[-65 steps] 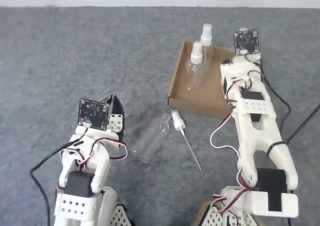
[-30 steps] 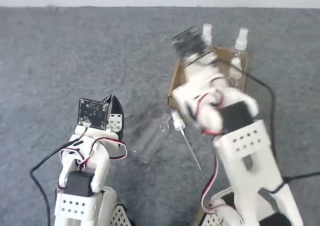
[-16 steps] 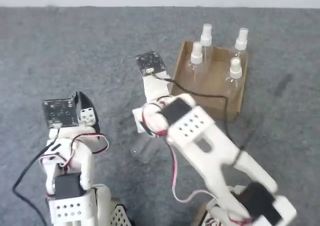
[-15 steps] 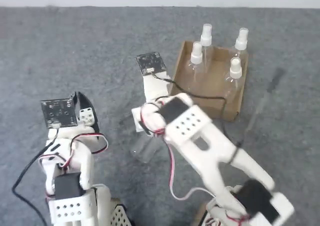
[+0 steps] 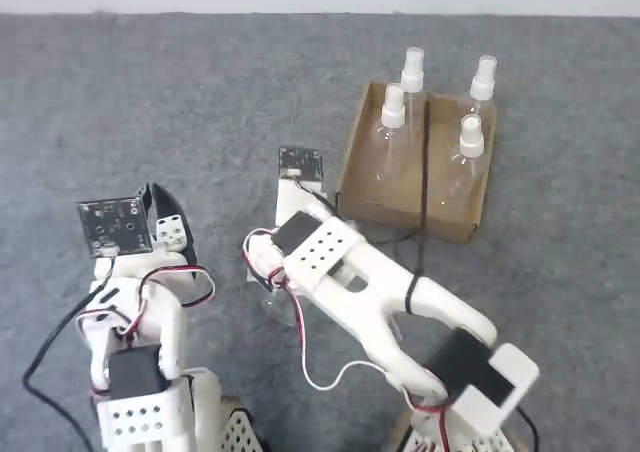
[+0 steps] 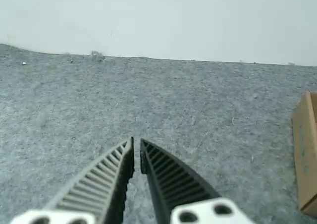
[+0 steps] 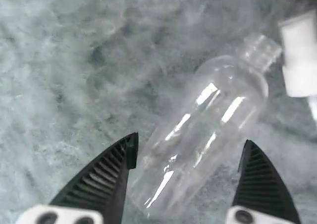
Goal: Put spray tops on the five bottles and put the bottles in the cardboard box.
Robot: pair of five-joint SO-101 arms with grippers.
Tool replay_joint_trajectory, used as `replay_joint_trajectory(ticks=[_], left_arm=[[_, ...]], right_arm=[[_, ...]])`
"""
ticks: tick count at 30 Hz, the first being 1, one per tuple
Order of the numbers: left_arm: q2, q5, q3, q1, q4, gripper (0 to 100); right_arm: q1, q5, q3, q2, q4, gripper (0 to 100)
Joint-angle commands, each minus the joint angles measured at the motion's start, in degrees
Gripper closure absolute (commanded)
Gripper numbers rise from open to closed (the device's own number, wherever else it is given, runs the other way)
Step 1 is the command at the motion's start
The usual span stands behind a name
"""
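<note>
right gripper (image 7: 189, 142), wide open & empty, straddles flat-lying capless bottle (image 7: 213, 110), long axis btwn jaws, neck twd cardboard box (image 5: 352, 157).

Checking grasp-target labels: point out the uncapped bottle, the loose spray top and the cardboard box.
uncapped bottle (image 7: 208, 120), right wrist view, middle of its clear body.
loose spray top (image 7: 298, 55), right wrist view, its white head.
cardboard box (image 5: 455, 224), high view, outer wall nearest the arms.
</note>
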Motion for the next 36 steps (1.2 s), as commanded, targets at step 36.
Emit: replay_joint_trajectory(ticks=[36], left_arm=[[-0.9,0.5,-1.8,0.1,-2.1,99]], right_arm=[[10.1,62.5,-4.8,-19.9,11.9,99.3]])
